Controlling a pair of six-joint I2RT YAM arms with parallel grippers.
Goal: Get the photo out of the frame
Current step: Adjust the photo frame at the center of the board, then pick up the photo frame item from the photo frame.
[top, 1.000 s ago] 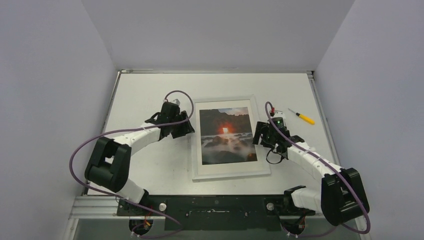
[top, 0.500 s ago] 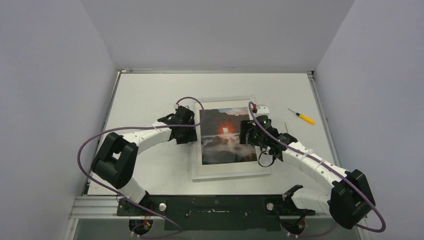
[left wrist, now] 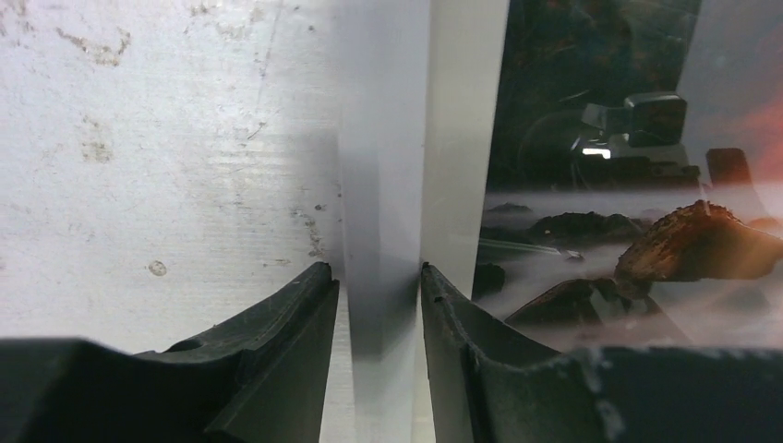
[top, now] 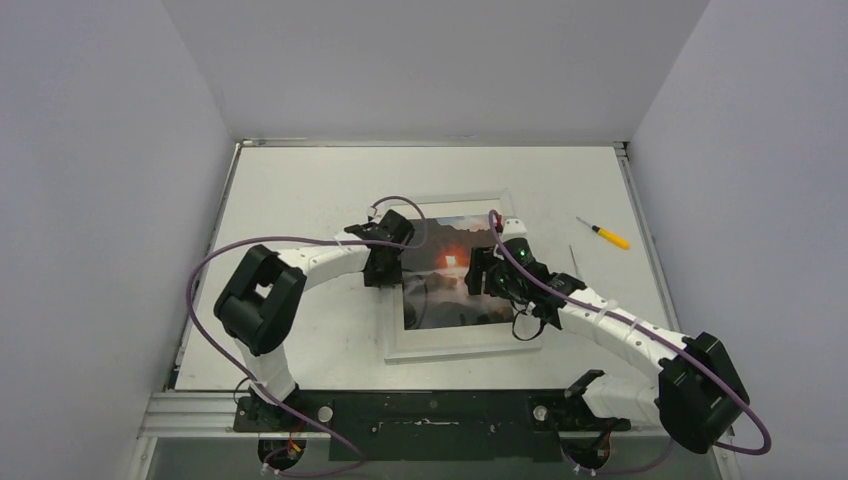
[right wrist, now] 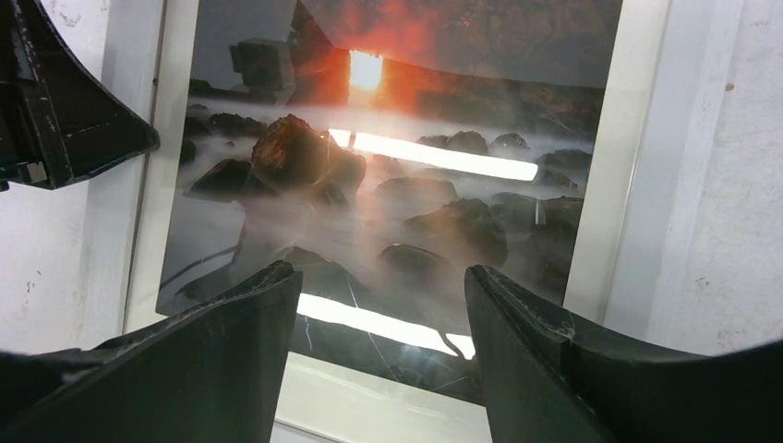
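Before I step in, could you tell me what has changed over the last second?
Both arms swung inward: the left gripper now straddles the left border of the frame, and the right gripper hangs open over the photo. The frame, photo and screwdriver stayed put.

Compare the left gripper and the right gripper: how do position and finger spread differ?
The left gripper straddles the left border of the frame; the right gripper hangs over the photo. The left gripper's fingers stand narrowly apart, the right gripper's much wider. Both have black fingers.
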